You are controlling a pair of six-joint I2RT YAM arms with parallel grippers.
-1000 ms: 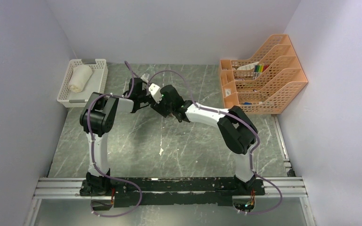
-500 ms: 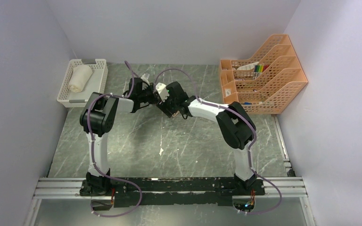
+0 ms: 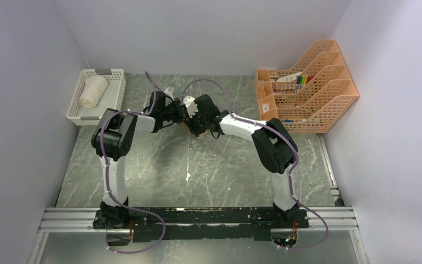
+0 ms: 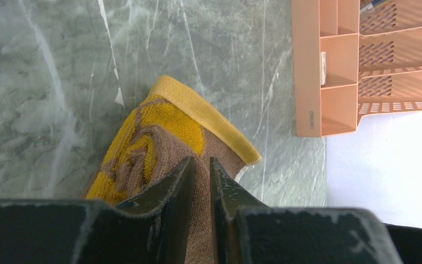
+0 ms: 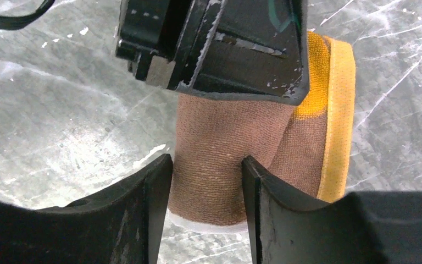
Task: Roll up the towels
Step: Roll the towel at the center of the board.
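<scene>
A grey-green marble table [image 3: 198,176] sits between pale walls. From above, a white basket [image 3: 111,93] stands at the far left corner. In it lies the cream towel [image 3: 93,91], already rolled, its long axis along the basket's length. An orange file rack [image 3: 307,93] fills the far right corner. The two arms meet head-on at the middle of the far half, well apart from both. Their wrists crowd so closely that what lies under them is hard to make out from here.

In the left wrist view, the brown towel [image 4: 167,129] lies on the marble as a loose roll. Its spiral end shows mustard yellow, and a yellow hem slants across its top. The left gripper [image 4: 200,168] is nearly closed, its narrow jaws pinching a ridge of brown cloth. The rack stands beyond, at the upper right.

In the right wrist view, the roll's long axis runs straight away from the camera, toward the left gripper's black body, which covers its far end. The right gripper [image 5: 206,170] stands about half open, a finger pressed to each flank of the near end. The yellow hem runs down the roll's right side.
</scene>
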